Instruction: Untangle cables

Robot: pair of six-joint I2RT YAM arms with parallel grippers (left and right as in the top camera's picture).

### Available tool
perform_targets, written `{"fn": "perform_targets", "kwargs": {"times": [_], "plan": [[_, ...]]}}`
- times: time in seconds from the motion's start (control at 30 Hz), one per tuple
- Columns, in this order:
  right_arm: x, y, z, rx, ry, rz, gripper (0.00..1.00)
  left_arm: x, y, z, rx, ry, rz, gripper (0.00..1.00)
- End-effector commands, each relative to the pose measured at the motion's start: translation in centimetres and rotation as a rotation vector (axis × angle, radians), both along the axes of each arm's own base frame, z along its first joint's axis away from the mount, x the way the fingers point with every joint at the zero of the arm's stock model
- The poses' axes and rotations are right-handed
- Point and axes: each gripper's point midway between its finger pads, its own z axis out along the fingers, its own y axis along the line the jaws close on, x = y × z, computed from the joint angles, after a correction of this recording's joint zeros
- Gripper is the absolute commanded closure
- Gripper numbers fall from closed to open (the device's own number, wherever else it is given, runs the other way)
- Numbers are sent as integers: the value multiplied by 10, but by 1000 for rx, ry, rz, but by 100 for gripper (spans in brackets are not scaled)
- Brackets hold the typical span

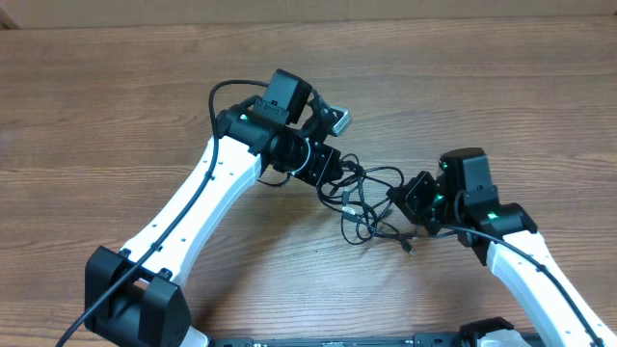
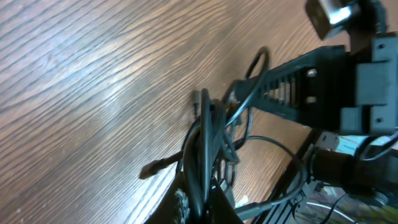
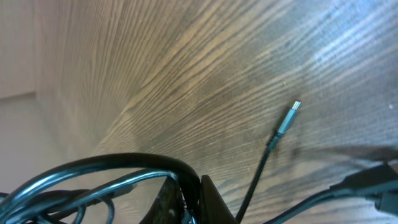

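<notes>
The cables [image 1: 369,207] form a loose black tangle held above the wooden table between my two grippers. My left gripper [image 1: 339,179] is at the tangle's left edge, shut on a bunch of the cords. The left wrist view shows several cables [image 2: 205,143] running up out of its closed tips [image 2: 203,200]. At the tangle's right edge my right gripper [image 1: 398,198] is shut on cables as well. In the right wrist view two looped cords [image 3: 112,168] enter its pinched jaws [image 3: 194,194]. A free end with a silver-tipped plug [image 3: 291,116] hangs above the table beyond.
The brown wood table [image 1: 116,106] extends on all sides. In the left wrist view the right arm's black gripper body [image 2: 323,81] stands close behind the tangle. A loose plug end [image 1: 410,249] hangs near the right gripper's fingers.
</notes>
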Motion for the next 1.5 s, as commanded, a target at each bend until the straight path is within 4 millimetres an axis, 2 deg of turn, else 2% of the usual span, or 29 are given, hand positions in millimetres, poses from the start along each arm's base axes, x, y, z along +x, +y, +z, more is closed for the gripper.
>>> {"fn": "perform_targets", "kwargs": {"times": [0.0, 0.07, 0.23, 0.3, 0.37, 0.47, 0.53, 0.57, 0.63, 0.73, 0.9, 1.1, 1.27, 1.47], "plan": [[-8, -60, -39, -134, 152, -301, 96, 30, 49, 0, 175, -68, 211, 96], [-7, -60, -39, -101, 173, -341, 96, 32, 59, -4, 226, -56, 271, 96], [-4, -62, -37, -52, 202, -441, 96, 33, 109, -18, 434, 15, 605, 96], [-3, -61, -36, -31, 207, -462, 96, 30, 123, -20, 487, 35, 701, 96], [7, -54, -29, 13, 167, -444, 96, 26, 130, -21, 512, 58, 765, 96], [26, -37, -11, 92, 55, -336, 96, 27, 117, -20, 457, 66, 700, 96], [44, -18, 14, 132, -121, -158, 96, 27, 91, -16, 350, 52, 527, 96], [50, -5, 29, 140, -238, -29, 85, 25, 70, -10, 257, 36, 386, 96], [52, 13, 48, 139, -396, 158, 75, 17, 43, 1, 124, 8, 195, 96], [40, 33, 55, 96, -537, 396, 66, 2, 17, 18, -35, -33, -26, 96], [20, 37, 37, -24, -591, 607, 59, -9, 5, 29, -135, -63, -152, 96], [15, 37, 32, -135, -711, 782, 48, -15, -1, 35, -185, -79, -211, 96], [18, 39, 37, -187, -804, 853, 46, -15, -1, 36, -187, -77, -212, 96], [23, 50, 58, -137, -928, 875, 49, -20, -5, 41, -233, -63, -227, 96]]}}
